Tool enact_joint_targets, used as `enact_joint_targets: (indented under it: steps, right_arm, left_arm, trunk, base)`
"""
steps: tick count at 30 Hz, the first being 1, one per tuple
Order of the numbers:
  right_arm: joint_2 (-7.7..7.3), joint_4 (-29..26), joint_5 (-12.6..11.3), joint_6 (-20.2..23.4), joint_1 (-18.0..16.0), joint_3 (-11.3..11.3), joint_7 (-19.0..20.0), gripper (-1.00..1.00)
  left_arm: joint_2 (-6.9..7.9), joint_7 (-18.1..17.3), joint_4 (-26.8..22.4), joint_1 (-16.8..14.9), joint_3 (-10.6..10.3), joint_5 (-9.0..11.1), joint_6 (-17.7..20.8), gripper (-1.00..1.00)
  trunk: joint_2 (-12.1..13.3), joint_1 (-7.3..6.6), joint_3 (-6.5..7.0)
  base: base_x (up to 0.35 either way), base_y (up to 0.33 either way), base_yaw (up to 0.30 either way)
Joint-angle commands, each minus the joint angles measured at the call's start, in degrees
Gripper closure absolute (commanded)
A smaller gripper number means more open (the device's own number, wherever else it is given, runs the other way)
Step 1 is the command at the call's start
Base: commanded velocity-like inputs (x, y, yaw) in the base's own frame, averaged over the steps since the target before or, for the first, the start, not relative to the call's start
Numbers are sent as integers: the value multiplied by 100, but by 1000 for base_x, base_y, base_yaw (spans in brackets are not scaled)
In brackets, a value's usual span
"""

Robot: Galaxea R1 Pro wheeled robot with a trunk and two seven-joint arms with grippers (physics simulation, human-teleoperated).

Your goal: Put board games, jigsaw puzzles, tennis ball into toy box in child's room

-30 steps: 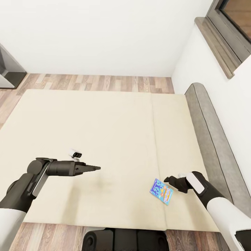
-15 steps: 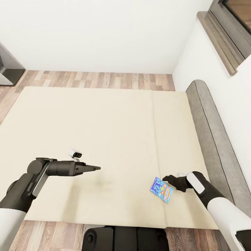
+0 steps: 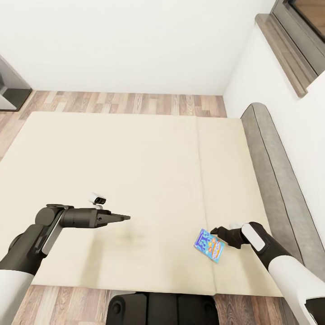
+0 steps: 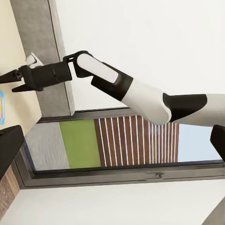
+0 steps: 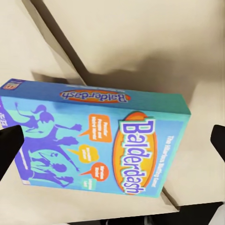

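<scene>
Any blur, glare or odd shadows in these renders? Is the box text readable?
Head view: sharp, flat even light, soft shadow on the bed under the left claw. Right wrist view: blue board game slightly soft, "Balderdash" readable, dark shadow beside it. Left wrist view: crisp, no glare on the window.

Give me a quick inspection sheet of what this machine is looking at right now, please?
Surface: beige bed, bare mattress, grey headboard along one side.
Job's things: one small blue board game, printed "Balderdash", lying on the bed near its edge.
Clutter: nothing seen.
Claws: right claw open, next to the game, not gripping it; left claw over bare mattress, holding nothing, whether open or shut unclear.
Cables: nothing seen.
Surroundings: wood floor, white wall, window above the headboard.
</scene>
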Motion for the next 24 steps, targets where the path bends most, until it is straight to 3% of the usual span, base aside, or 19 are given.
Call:
enact_joint_targets:
  steps: [1, 19, 24]
  right_arm:
    - [-8, -10, -62, 9, -2, 41, -56, -100]
    - [-9, -7, -55, 29, -2, 40, -31, -100]
    - [-73, -7, -54, 32, -2, 40, -30, -100]
  left_arm:
    - [5, -22, 0, -4, -11, 3, 61, -100]
    - [5, -22, 0, -4, -8, 3, 61, -100]
    - [5, -22, 0, -4, -8, 3, 61, -100]
  trunk:
    - [-9, 3, -7]
    - [-9, 3, -9]
    - [-9, 3, -30]
  base:
    - [0, 0, 0]
    - [0, 0, 0]
    - [0, 0, 0]
